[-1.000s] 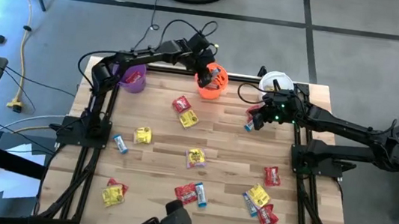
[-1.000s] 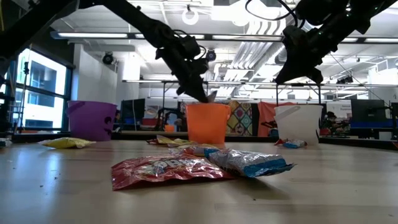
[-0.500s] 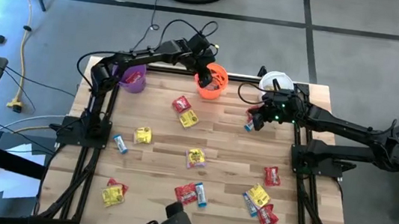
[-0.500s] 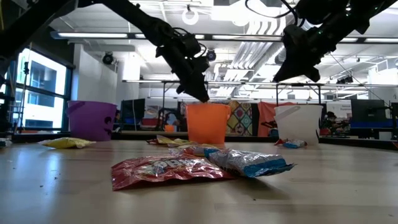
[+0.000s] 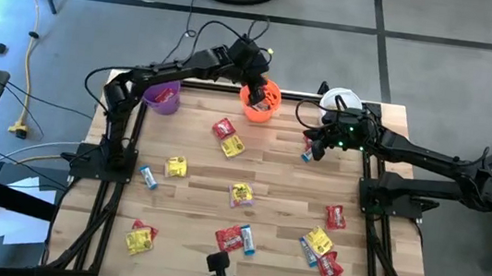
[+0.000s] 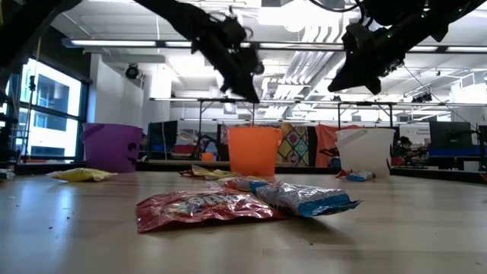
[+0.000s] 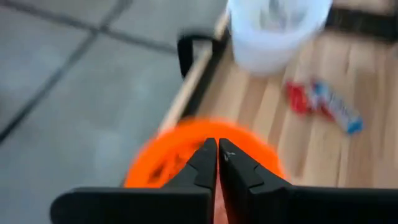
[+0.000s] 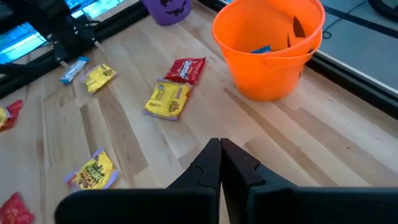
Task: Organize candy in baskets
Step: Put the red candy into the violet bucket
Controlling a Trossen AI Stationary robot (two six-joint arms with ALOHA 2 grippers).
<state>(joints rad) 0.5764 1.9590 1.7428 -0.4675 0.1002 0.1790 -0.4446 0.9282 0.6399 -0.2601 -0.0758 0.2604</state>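
Note:
Three baskets stand along the table's far edge: purple (image 5: 165, 98), orange (image 5: 262, 103) and white (image 5: 340, 100). The orange basket (image 8: 267, 46) has a blue candy (image 8: 262, 48) inside. Many red, yellow and blue-white candies lie flat on the wood, among them a red and yellow pair (image 5: 228, 137) and a cluster at the near right (image 5: 321, 249). My left gripper (image 5: 254, 87) hangs shut and empty just above the orange basket's rim (image 7: 186, 155). My right gripper (image 5: 316, 146) hovers shut and empty in front of the white basket, beside a red and a blue candy (image 5: 307, 148).
Black frame rails (image 5: 372, 190) run along the table's left and right edges. A cable (image 5: 192, 39) trails over the floor behind the table. In the low view a red packet (image 6: 205, 207) and a blue-white bar (image 6: 304, 198) lie close to the camera.
My left gripper has risen from the mouth of the orange basket to a place clear above its rim, drawing back a little toward the far edge. My right gripper has stayed in place and rolled slightly. The candies on the table have not moved.

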